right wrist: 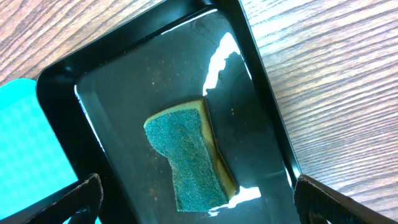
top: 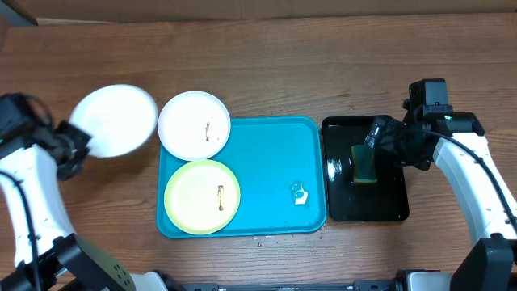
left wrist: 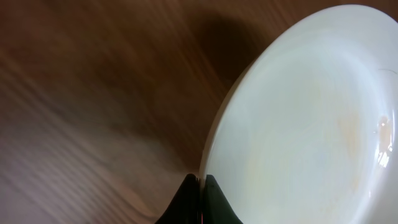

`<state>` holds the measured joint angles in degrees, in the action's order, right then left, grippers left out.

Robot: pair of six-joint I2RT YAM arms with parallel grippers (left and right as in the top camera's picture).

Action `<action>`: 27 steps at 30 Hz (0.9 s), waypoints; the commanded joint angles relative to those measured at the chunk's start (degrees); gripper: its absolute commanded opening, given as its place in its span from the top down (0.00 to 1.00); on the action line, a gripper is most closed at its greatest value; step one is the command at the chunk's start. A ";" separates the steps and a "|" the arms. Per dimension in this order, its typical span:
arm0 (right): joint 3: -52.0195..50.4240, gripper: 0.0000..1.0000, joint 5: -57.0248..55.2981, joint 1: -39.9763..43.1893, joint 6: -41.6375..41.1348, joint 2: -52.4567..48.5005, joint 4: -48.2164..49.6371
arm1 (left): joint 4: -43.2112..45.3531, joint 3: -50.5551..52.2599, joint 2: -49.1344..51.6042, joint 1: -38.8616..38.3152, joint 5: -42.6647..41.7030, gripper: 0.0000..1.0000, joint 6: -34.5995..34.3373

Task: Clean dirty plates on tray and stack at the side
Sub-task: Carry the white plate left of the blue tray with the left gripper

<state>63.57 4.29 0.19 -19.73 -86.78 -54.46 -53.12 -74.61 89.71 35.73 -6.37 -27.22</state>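
- White and pale yellow-green are the colours of the three round flat plates: two white, one yellow-green.
- The first white plate point(top: 113, 120) is off the single turquoise-blue rectangular plastic tray point(top: 266, 162), out to its left over the wooden table point(top: 283, 65). The left wrist view shows only a faint orange tint on its face.
- The second white plate point(top: 194, 125) sits at the tray's far left corner, overhanging the raised rim, with a small brown smear near its middle.
- The pale yellow-green plate point(top: 202, 196) lies inside the tray at the near left, also with one brown smear. Its edge is just beside the second white plate.
- The left gripper point(left wrist: 202, 186) is closed down to the thickness of the first white plate's rim and pinches that edge.
- The right gripper point(right wrist: 196, 183) is spread wide and grasps nothing. It is over the one green-topped yellow sponge point(right wrist: 186, 155), which lies in the one glossy black tray point(right wrist: 124, 93).
- The black tray stands just beside the blue tray's right rim.
- The right half of the blue tray is bare except for a small white scrap point(top: 300, 194).
- Bare wood runs along the far side of both trays.
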 commanded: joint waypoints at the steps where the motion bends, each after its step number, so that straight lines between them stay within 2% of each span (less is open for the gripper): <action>1: -0.24 0.00 0.33 -0.07 -0.48 -0.11 0.33 | 0.02 1.79 -0.96 3.37 7.32 0.96 -3.17; 15: -0.24 0.00 0.33 -0.07 -0.48 -0.11 0.33 | 16.98 12.11 2.64 4.35 8.11 0.96 -2.75; 22: -0.24 0.00 0.33 -0.07 -0.46 -0.11 0.33 | 26.01 12.72 10.36 4.33 -7.50 0.94 5.99; 24: -0.24 0.00 0.33 -0.07 -0.48 -0.11 0.33 | 27.02 12.68 10.47 4.31 -9.42 0.45 6.73; 25: -0.24 0.00 0.33 -0.07 -0.46 -0.11 0.33 | 27.02 12.50 10.47 4.31 -9.49 0.24 6.73; 26: -0.24 0.00 0.33 -0.07 -0.48 -0.11 0.33 | 26.93 12.39 10.47 4.28 -9.99 0.15 7.43; 27: -0.24 0.00 0.33 -0.07 -0.48 -0.11 0.33 | 26.71 12.22 10.47 4.26 -11.02 0.10 8.90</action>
<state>63.57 4.29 0.16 -19.70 -86.78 -54.46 -26.52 -62.17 100.40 40.23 -11.46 -22.92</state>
